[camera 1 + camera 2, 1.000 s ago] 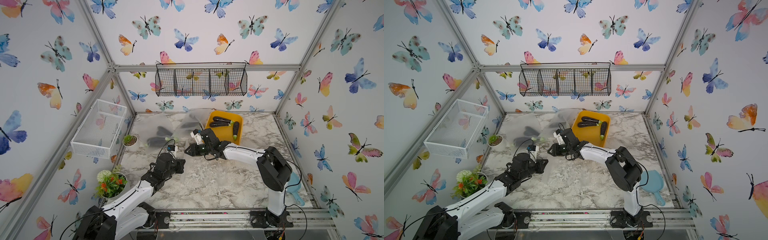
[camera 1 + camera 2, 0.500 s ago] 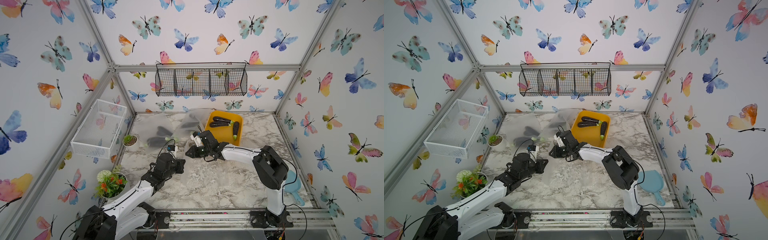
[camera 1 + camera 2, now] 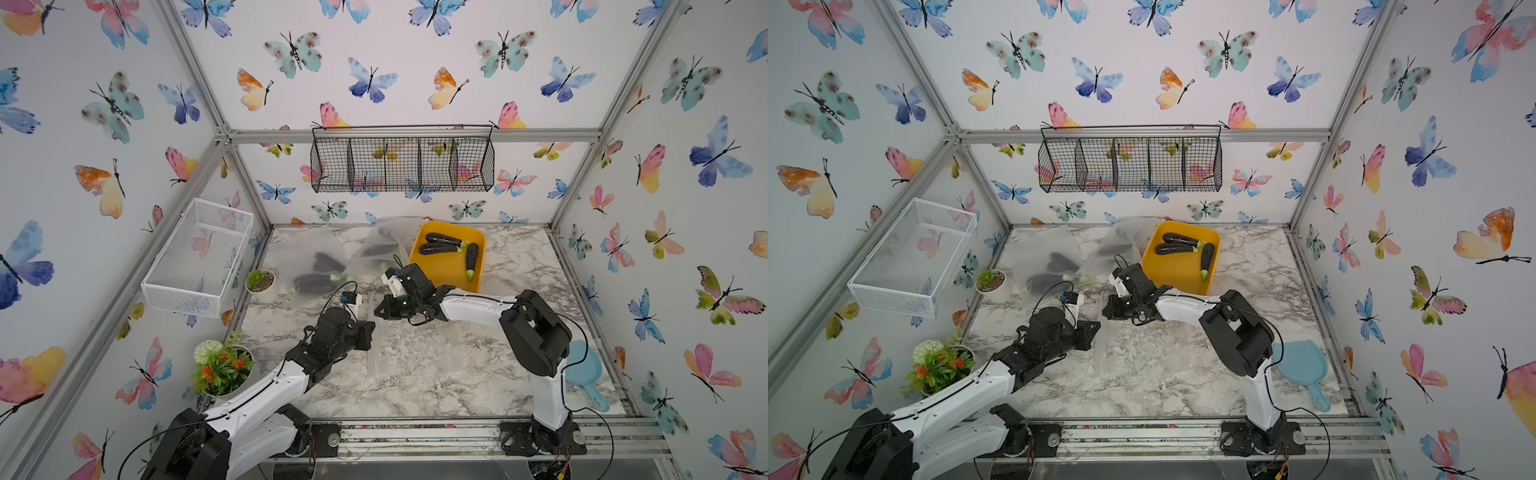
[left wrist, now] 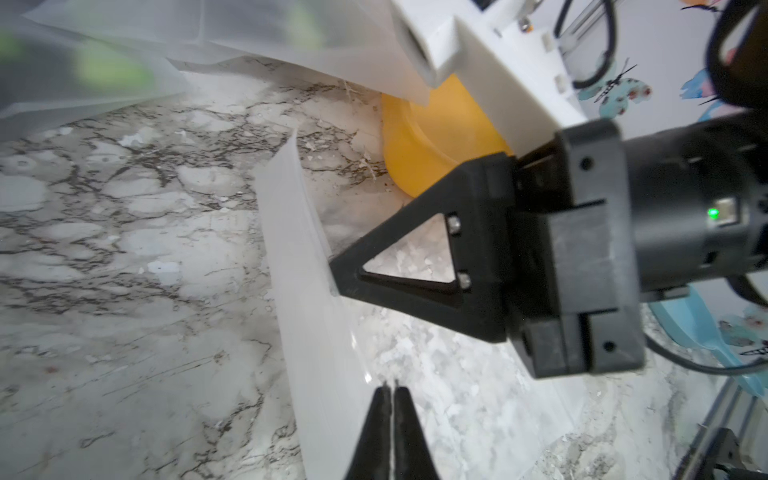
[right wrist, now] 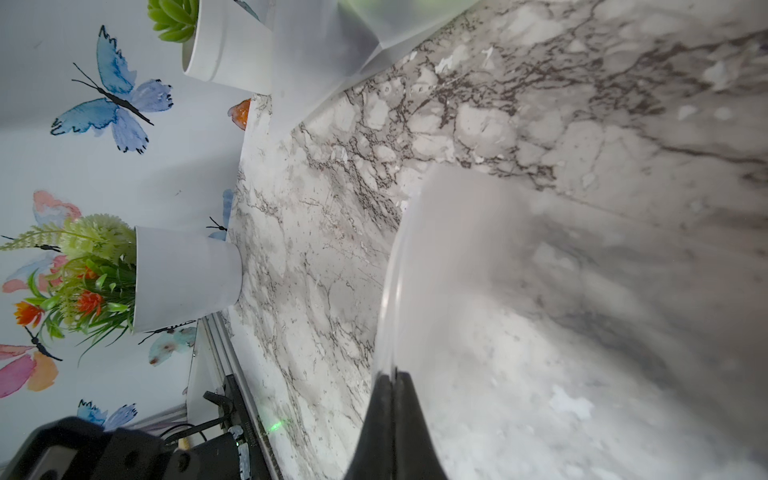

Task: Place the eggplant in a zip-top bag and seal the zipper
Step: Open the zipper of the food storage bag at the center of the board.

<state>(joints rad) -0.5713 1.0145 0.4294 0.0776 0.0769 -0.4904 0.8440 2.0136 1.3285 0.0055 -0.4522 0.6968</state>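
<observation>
While the clear zip-top bag point(image 4: 299, 249) lies in the middle of the desk point(image 3: 415, 395), the right hand point(image 5: 392, 376) is clamped tight on its rim, and the left hand point(image 4: 392, 388) is letting go of that same edge close by, fingers starting to open. Three eggplants point(image 3: 438, 248) lie loose in the yellow tub point(image 3: 446, 276) at the back, just beyond the right hand.

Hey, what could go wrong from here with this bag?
1. The right gripper pinches only the thin rim of the bag; it could slip free.
2. The eggplants lie in the bin, and only the left gripper is coming free, so releasing may let the mouth fall flat.
</observation>
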